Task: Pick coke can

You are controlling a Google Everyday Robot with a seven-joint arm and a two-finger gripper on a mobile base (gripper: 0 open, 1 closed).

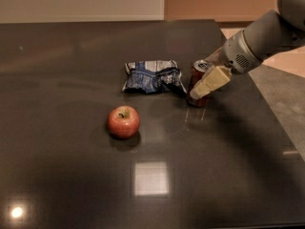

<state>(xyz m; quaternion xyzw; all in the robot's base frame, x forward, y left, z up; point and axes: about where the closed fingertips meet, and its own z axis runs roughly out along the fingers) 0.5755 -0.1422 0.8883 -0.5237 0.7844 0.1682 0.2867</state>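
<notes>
— Where is the coke can [195, 77] found?
— It is set upright on the dark, glossy table [71, 175], toward the right side, just beside a crinkled blue-and-white foil snack bag [152, 76]. A dark red metal cylinder with a silver top is seen.
— And the gripper [206, 84]?
— It is held at the can from the right on a grey arm [257, 42], its cream, blocky end laid across the can's front. Whether the can is clamped cannot be told.
— Anything else?
— A round, smooth red apple [123, 121] is placed well apart, toward the front left.
</notes>
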